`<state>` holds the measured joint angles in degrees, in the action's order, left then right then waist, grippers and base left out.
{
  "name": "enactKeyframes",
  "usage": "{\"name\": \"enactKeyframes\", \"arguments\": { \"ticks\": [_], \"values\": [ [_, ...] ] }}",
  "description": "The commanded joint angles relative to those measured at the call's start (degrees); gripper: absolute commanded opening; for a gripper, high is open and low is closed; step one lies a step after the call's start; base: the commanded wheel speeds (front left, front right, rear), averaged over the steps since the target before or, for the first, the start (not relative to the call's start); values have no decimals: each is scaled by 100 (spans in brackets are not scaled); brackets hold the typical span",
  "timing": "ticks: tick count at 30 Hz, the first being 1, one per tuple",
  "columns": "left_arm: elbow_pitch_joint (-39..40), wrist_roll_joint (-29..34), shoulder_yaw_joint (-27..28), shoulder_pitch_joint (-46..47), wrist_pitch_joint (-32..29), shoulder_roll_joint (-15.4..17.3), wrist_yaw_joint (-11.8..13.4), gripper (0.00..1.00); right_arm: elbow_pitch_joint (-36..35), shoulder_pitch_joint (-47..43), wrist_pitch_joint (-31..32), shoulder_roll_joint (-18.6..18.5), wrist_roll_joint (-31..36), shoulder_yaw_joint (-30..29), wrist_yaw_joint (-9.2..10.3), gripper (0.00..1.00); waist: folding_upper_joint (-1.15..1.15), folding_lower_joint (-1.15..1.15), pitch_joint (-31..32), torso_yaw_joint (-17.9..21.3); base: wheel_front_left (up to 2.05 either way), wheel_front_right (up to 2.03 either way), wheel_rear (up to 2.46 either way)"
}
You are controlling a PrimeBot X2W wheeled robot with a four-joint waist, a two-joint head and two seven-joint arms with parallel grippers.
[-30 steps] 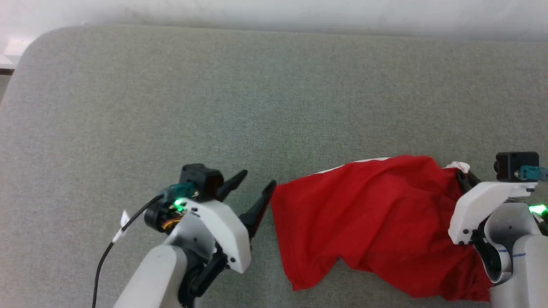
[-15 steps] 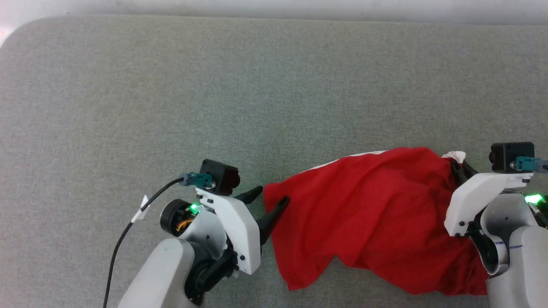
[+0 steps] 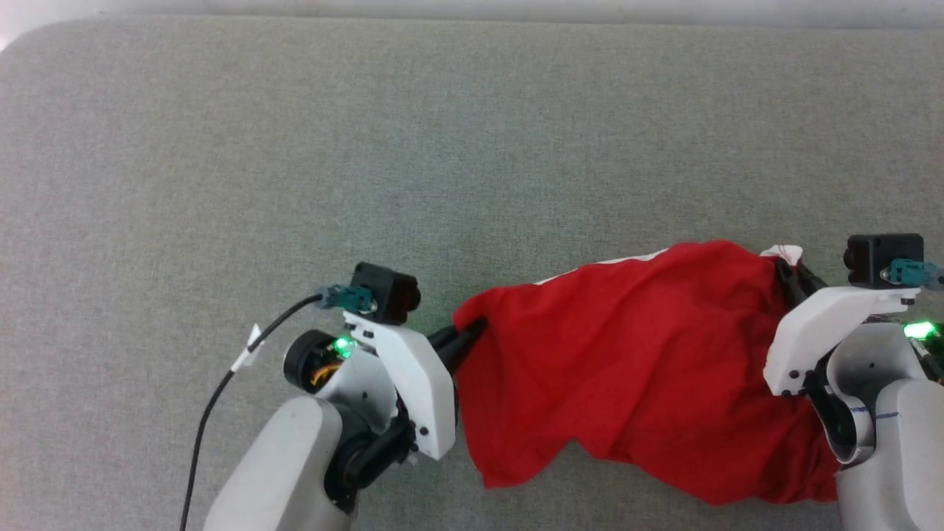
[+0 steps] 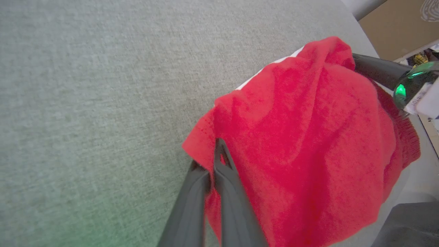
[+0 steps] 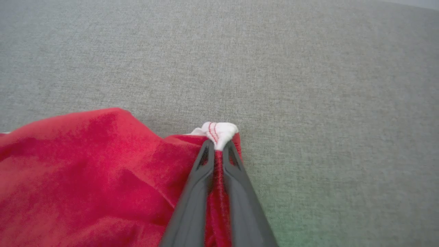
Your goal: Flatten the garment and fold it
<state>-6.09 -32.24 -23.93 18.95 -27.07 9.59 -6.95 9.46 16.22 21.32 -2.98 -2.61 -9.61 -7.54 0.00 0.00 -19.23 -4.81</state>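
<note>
At about 7 o'clock in the head view, the left tool is clenched on the left corner of the shirt, its two dark fingers pressed together over a small pinch of red cloth. At 4 o'clock the right tool is likewise clamped on the opposite corner, with a knot of white trim bunched at its fingertips. The shirt stretches between them, from 6 toward 4 o'clock, along the near side of the gray tabletop. It is creased and slack in the middle, and a loose flap droops toward 6 o'clock.

The step in hand looks like spreading the cloth flat. With both corners held, the arms should draw apart toward 9 and 3 o'clock, evenly and low, until the slack goes. Then they can lay the cloth down toward 12 o'clock, where the tabletop offers room. The left pinch seems shallow, so a hard tug could let the thin fabric slip. The drooping flap may tuck under.

A black cable with a white tag trails from the left wrist toward 8 o'clock, well apart from the cloth. It could drag as that arm swings outward.
</note>
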Motion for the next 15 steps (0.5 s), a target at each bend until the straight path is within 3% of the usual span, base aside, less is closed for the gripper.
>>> {"name": "enactKeyframes", "arguments": {
  "ticks": [1,15],
  "values": [
    [-1,-20,23,105,47,3,3,0,-3,101,-46,10,-21,3,5,0,0,0,11,7,0,0,0],
    [424,-100,792,424,836,175,273,0,-990,311,-129,6,-473,498,5,0,0,0,767,243,0,0,0]
  ]
}}
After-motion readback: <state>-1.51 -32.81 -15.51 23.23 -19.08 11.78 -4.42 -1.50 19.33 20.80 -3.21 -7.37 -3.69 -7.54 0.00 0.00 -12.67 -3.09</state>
